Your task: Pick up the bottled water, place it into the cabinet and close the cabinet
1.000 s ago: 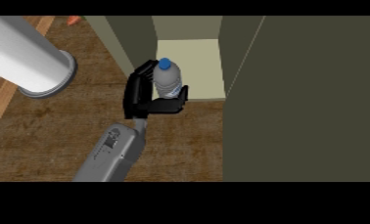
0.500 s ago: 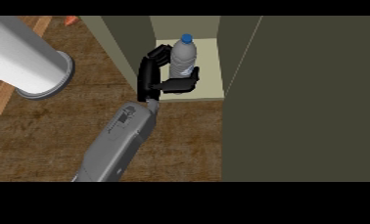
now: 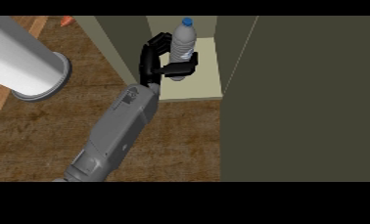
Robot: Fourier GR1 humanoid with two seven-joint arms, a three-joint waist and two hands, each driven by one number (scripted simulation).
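Bottled water [image 3: 183, 42]: upright, blue cap, inside cabinet [image 3: 206, 83] opening. Left hand [image 3: 160, 64] curled round its mid-body. Probably light, smooth, slightly squashable; mid-body hold suits.

bottled water [image 3: 182, 47]: upright, in the cabinet's opening, over the shelf floor, toward its back.
left hand [image 3: 155, 64]: just left of the bottle, fingers and thumb curled round its lower half.
left forearm [image 3: 115, 132]: runs from the view's lower edge up to the hand, over the counter.
cabinet [image 3: 195, 83]: upper middle; shelf floor between its left wall and the door.
cabinet door [image 3: 303, 96]: right of the opening, standing open.
counter [image 3: 43, 130]: lower left, before the cabinet.
cylinder [image 3: 25, 64]: left edge, well apart from the bottle.
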